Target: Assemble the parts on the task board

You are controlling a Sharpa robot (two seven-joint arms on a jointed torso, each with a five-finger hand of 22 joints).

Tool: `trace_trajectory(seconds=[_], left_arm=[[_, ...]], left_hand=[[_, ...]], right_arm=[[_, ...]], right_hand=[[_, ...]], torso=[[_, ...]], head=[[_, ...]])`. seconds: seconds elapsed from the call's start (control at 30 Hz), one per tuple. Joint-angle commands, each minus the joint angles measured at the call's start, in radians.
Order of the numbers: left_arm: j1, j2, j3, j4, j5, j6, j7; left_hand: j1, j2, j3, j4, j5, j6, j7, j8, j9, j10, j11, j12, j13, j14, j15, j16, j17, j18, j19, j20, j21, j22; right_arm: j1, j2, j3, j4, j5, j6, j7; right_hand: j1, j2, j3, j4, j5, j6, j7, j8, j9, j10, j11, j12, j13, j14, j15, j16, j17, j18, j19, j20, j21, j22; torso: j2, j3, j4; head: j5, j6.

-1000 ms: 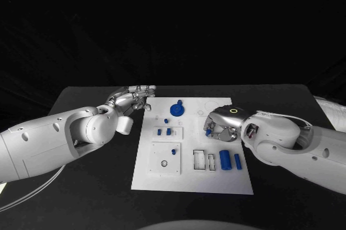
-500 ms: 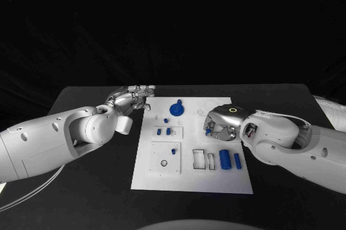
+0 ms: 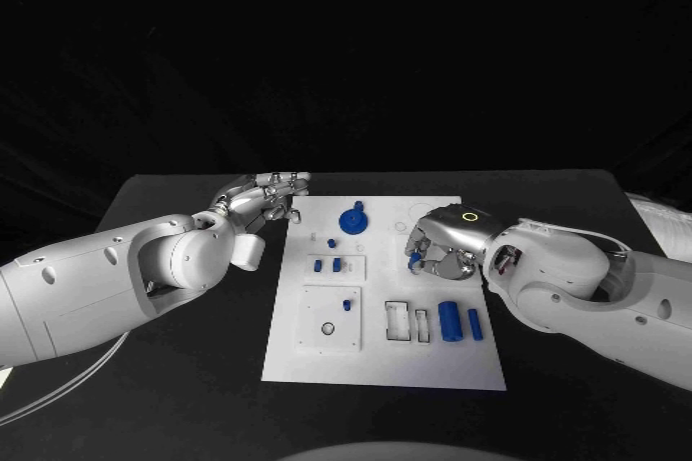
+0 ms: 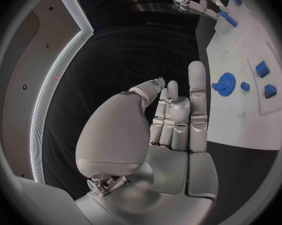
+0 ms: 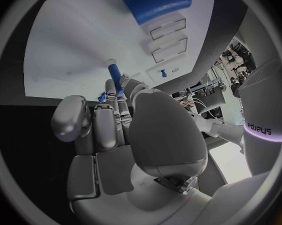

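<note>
The right robot hand hangs over the right half of the task board, fingers curled in around a slim blue peg. In the right wrist view the peg pokes out past the fingertips toward the white board, its pale tip just clear of the surface as far as I can tell. Just beyond that hand, toward the robot's body, sit two empty rectangular slots, and beside them a fat blue cylinder with a thinner blue bar lying alongside. In the wrist view the fat cylinder lies past the slots.

On the other side of the board from the right hand, a blue gear stands near the far edge. Nearer the middle, a small raised plate carries two little blue blocks, and below it a larger square plate holds a short blue pin and a round hole.

The left robot hand hovers off the board's far left corner, over the black worktop. It grips nothing; in its own wrist view the fingers stand loosely straight and close beside one another, with the gear just ahead of them on the board.
</note>
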Motion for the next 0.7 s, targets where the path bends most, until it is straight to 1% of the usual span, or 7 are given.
trace_trajectory(seconds=[0.03, 0.13, 0.27, 0.4, 0.5, 0.6, 0.7], left_arm=[[0.001, 0.002, 0.001, -0.001, -0.003, 0.01, 0.002], [0.001, 0.002, 0.001, -0.001, -0.003, 0.01, 0.002], [0.001, 0.002, 0.001, -0.001, -0.003, 0.011, 0.002], [0.001, 0.005, 0.001, -0.002, -0.003, 0.014, 0.001], [0.001, 0.008, 0.001, -0.003, -0.003, 0.016, 0.001], [0.0, 0.012, 0.001, -0.005, -0.003, 0.018, 0.0], [0.0, 0.016, 0.001, -0.008, -0.003, 0.02, 0.0]], left_hand=[[-0.005, 0.0, 0.004, -0.003, -0.002, -0.001, -0.004, 0.007, 0.001, -0.004, -0.006, 0.004, -0.001, -0.006, -0.001, -0.004, -0.001, 0.018, -0.008, 0.0, 0.0, 0.002], [-0.005, 0.0, 0.004, -0.003, -0.002, -0.001, -0.004, 0.007, 0.001, -0.004, -0.006, 0.004, -0.001, -0.006, -0.001, -0.004, -0.001, 0.018, -0.008, 0.0, 0.0, 0.002], [-0.004, 0.0, 0.005, -0.004, -0.001, -0.002, -0.004, 0.007, 0.0, -0.005, -0.006, 0.004, -0.002, -0.006, -0.001, -0.004, -0.001, 0.018, -0.009, 0.0, 0.0, 0.002], [-0.004, 0.0, 0.005, -0.004, -0.001, -0.002, -0.004, 0.007, 0.0, -0.005, -0.006, 0.004, -0.002, -0.006, -0.001, -0.004, -0.001, 0.018, -0.009, 0.0, 0.0, 0.002], [-0.004, 0.0, 0.005, -0.004, -0.001, -0.002, -0.004, 0.007, 0.0, -0.005, -0.006, 0.004, -0.002, -0.006, -0.001, -0.004, -0.001, 0.018, -0.009, 0.0, 0.0, 0.002], [-0.004, 0.0, 0.005, -0.004, -0.001, -0.002, -0.004, 0.007, 0.0, -0.005, -0.006, 0.004, -0.002, -0.006, -0.001, -0.004, -0.001, 0.018, -0.009, 0.0, 0.0, 0.002], [-0.004, 0.0, 0.005, -0.004, -0.001, -0.002, -0.004, 0.007, 0.0, -0.005, -0.006, 0.004, -0.002, -0.006, -0.001, -0.004, -0.001, 0.018, -0.009, 0.0, 0.0, 0.002]], right_arm=[[0.004, -0.013, 0.005, 0.023, 0.016, -0.027, -0.009], [0.009, -0.029, 0.009, 0.052, 0.033, -0.032, -0.011], [0.012, -0.039, 0.014, 0.091, 0.058, -0.048, 0.011], [0.012, -0.016, 0.016, 0.119, 0.094, -0.073, 0.051], [0.008, 0.014, 0.016, 0.13, 0.103, -0.081, 0.07], [-0.004, 0.052, 0.016, 0.136, 0.1, -0.087, 0.087], [-0.021, 0.095, 0.016, 0.127, 0.092, -0.086, 0.1]], right_hand=[[0.007, 0.013, 0.007, -0.002, 0.002, 0.011, -0.004, 0.003, 0.008, 0.006, -0.001, -0.005, 0.0, 0.04, -0.007, 0.004, 0.002, 0.0, -0.002, -0.008, 0.003, 0.001], [0.007, 0.012, 0.007, -0.002, 0.002, 0.011, -0.004, 0.003, 0.008, 0.006, -0.001, -0.005, 0.0, 0.04, -0.007, 0.005, 0.002, 0.0, -0.002, -0.008, 0.004, 0.002], [0.006, 0.008, 0.007, -0.003, 0.002, 0.012, -0.004, 0.002, 0.009, 0.007, -0.001, -0.006, -0.001, 0.04, -0.007, 0.006, 0.004, -0.001, -0.001, -0.008, 0.006, 0.004], [0.006, 0.005, 0.009, -0.006, 0.003, 0.012, -0.003, 0.002, 0.009, 0.007, -0.001, -0.007, -0.001, 0.04, -0.007, 0.006, 0.004, -0.001, -0.001, -0.008, 0.006, 0.005], [0.007, 0.004, 0.01, -0.006, 0.003, 0.012, -0.003, 0.001, 0.01, 0.007, -0.001, -0.007, -0.001, 0.04, -0.007, 0.006, 0.004, 0.0, -0.001, -0.008, 0.005, 0.004], [0.008, 0.004, 0.012, -0.008, 0.003, 0.012, -0.003, 0.001, 0.01, 0.007, -0.001, -0.008, -0.001, 0.04, -0.007, 0.006, 0.003, 0.0, -0.001, -0.008, 0.005, 0.003], [0.008, 0.004, 0.013, -0.008, 0.003, 0.012, -0.002, 0.001, 0.01, 0.007, -0.001, -0.008, -0.001, 0.04, -0.007, 0.006, 0.003, 0.0, -0.001, -0.008, 0.005, 0.003]], torso=[[-0.001, -0.0006, -0.0008], [0.0, -0.0008, -0.003], [0.001, 0.0, -0.0025], [0.0, 0.0001, -0.0005], [0.0, -0.0006, 0.0019], [0.0, -0.0011, 0.0017], [-0.001, -0.0008, 0.001]], head=[[0.0, 0.004], [0.002, 0.006], [0.006, 0.007], [0.013, 0.011], [0.019, 0.008], [0.037, 0.002], [0.051, -0.002]])
